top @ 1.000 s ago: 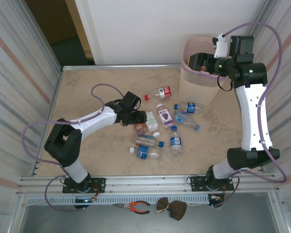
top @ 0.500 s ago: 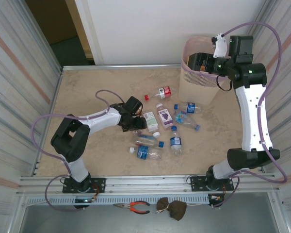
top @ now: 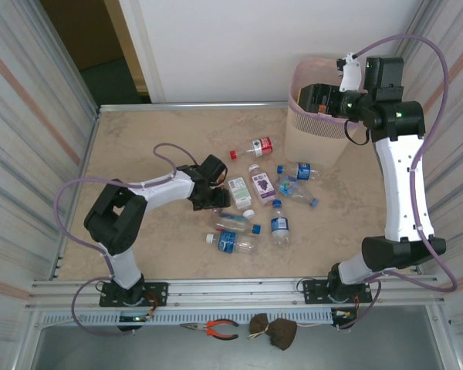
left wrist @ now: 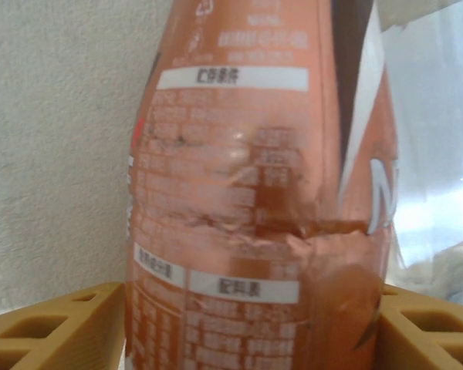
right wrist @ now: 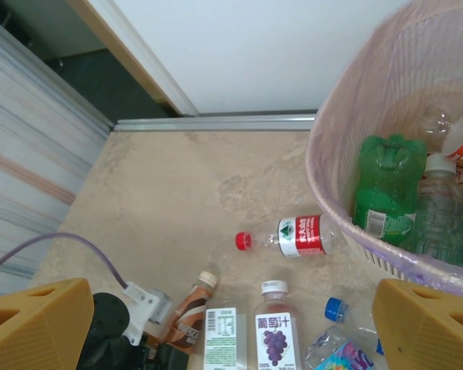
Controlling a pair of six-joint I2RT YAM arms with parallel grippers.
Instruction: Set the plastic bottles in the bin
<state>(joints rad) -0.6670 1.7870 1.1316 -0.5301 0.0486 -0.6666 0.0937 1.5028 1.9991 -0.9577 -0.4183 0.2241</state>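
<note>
- Orange-labelled plastic bottle (left wrist: 247, 193) lies on the beige stone-patterned table (top: 139, 146), at the left edge of a loose cluster of small bottles (top: 260, 185).
- Left gripper (top: 214, 194) is clamped on it, with a yellow finger (left wrist: 54, 327) against each side.
- Right gripper (top: 322, 99) hangs spread wide with nothing between its tips, over the rim of the tall pale pink slotted bin (top: 305, 131).
- Inside the bin are a green bottle (right wrist: 386, 181) and a clear white-capped bottle (right wrist: 440, 204).
- Just outside its wall lies a clear red-labelled bottle (right wrist: 301, 235).

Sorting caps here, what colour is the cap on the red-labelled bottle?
Red cap; clearest in right wrist view.
</note>
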